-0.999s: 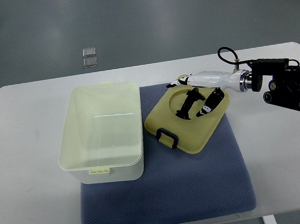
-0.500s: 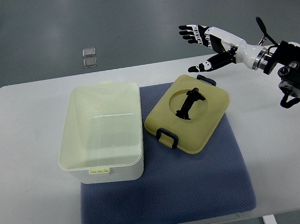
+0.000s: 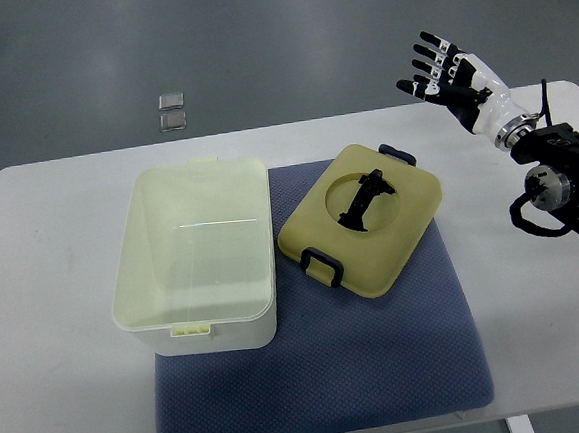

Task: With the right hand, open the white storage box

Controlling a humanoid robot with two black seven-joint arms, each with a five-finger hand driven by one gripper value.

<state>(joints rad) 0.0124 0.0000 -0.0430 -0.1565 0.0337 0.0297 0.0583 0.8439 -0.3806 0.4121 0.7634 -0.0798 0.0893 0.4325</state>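
Five spread fingers are shown on the right hand (image 3: pixel 449 76), raised over the table's (image 3: pixel 63 395) far right corner, gripping nothing; the storage box (image 3: pixel 197 254) lies open, its lid (image 3: pixel 362 219) beside it on the mat (image 3: pixel 323 384).

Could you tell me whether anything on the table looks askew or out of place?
Only the lid: it lies off the white storage box, turned at an angle on the blue mat. Nothing looks spilled or damaged.

It looked like a lab or test room rather than a home. A plain white table (image 3: pixel 73 394) stood on a bare grey floor (image 3: pixel 255 39), with a blue mat (image 3: pixel 324 394) laid out as a work area and a robot arm (image 3: pixel 557 170) at the right edge.
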